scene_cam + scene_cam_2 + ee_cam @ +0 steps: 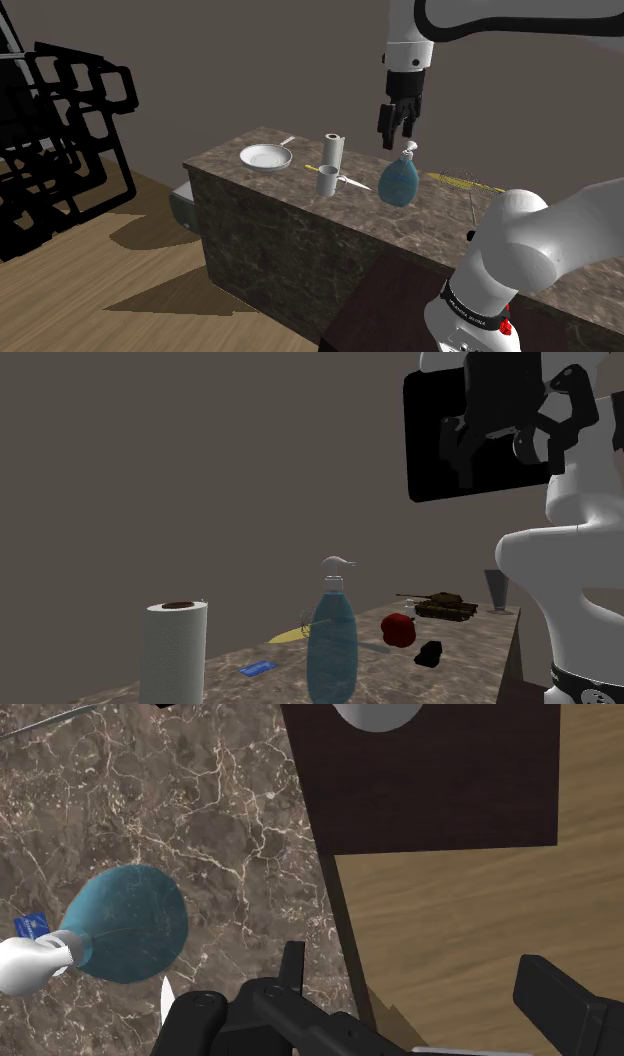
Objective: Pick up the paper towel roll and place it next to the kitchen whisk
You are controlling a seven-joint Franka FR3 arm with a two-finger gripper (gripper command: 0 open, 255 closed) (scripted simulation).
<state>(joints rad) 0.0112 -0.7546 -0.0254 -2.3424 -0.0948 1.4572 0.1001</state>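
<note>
Gripper (397, 140) high over veined counter (300, 240) (wooden floor (100, 290))

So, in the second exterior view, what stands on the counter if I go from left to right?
paper towel roll → small blue card → blue bottle → red apple → small black object. I leave out the yellow item and the toy tank, as they overlap others.

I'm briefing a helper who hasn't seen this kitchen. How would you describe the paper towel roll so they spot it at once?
Find the dark marbled counter, seen from the shoulder view. Between the white pan and the blue pump bottle, the paper towel roll stands upright just beyond a pale mug. It is the plain white cylinder with a dark core, without handle or pump.
</note>
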